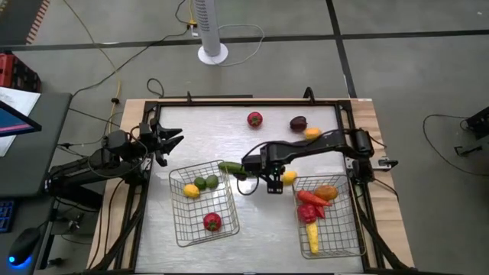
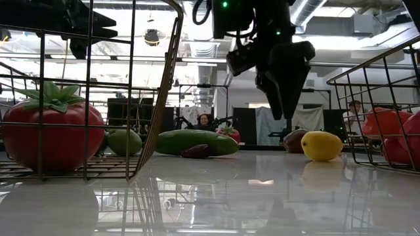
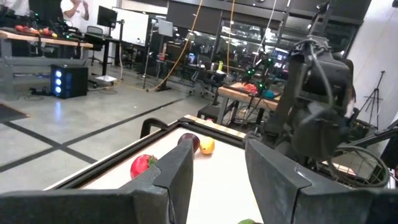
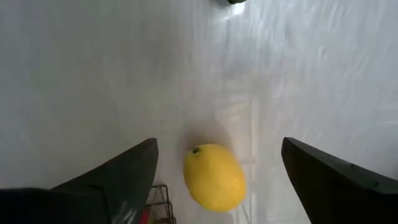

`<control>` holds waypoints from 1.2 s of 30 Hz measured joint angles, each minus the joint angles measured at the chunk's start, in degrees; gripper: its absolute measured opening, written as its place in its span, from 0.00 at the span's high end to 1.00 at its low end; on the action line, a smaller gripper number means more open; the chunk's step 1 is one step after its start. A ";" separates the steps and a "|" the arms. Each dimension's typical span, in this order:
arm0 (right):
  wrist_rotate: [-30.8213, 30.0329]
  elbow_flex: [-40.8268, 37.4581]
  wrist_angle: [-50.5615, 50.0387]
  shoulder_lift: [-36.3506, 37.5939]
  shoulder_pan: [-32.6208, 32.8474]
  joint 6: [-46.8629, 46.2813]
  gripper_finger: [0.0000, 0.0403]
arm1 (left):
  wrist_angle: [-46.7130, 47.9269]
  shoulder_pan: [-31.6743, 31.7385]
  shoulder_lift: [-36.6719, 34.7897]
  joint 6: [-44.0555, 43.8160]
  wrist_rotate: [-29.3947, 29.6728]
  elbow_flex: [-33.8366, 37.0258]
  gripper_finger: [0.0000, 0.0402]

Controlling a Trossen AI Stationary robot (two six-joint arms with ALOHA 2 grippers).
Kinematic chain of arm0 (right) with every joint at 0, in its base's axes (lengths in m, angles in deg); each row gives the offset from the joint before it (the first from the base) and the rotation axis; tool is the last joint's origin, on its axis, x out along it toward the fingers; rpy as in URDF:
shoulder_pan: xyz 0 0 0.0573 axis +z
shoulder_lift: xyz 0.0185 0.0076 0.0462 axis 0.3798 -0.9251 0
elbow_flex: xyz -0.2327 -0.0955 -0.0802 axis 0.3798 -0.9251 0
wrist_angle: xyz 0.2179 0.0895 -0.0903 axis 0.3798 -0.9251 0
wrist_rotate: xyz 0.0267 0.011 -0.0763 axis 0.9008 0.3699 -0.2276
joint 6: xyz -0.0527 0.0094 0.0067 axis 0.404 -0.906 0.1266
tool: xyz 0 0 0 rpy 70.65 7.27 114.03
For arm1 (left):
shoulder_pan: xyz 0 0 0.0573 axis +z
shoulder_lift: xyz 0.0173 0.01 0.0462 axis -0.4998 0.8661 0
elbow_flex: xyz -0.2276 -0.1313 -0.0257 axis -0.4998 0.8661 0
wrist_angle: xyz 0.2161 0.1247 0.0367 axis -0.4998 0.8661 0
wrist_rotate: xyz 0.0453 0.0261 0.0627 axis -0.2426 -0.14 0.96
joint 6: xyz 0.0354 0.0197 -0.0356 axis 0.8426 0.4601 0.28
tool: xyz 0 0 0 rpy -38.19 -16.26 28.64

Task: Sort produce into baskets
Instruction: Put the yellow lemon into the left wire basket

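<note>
My right gripper [image 1: 273, 182] hangs open above the table between the two wire baskets, pointing down. A yellow lemon [image 4: 214, 177] lies on the table below it, between the open fingers and untouched; it also shows in the high view [image 1: 289, 176] and the low view [image 2: 321, 145]. A green cucumber [image 1: 231, 168] lies by the left basket's far right corner. The left basket [image 1: 183, 229] holds two limes, a yellow piece and a red tomato [image 1: 212, 221]. The right basket [image 1: 348, 241] holds orange, red and yellow pieces. My left gripper [image 1: 172, 141] waits open at the table's left edge.
A red piece [image 1: 254, 118], a dark maroon piece [image 1: 298, 123] and an orange-yellow piece [image 1: 312, 132] lie near the table's far edge. A small dark piece [image 2: 197, 151] lies in front of the cucumber. A black frame [image 1: 244, 99] borders the table.
</note>
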 joint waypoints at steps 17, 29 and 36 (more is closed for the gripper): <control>-1.97 -11.50 3.35 0.00 1.43 -2.70 0.05 | -0.03 0.01 0.00 -1.05 0.07 0.00 0.67; -1.97 -15.59 5.34 0.00 -1.16 -1.63 0.16 | -0.03 0.01 0.00 -1.01 0.15 0.00 0.67; -1.97 -15.66 5.77 0.00 -2.69 -1.59 0.39 | -0.03 0.01 0.00 -0.99 0.15 0.00 0.67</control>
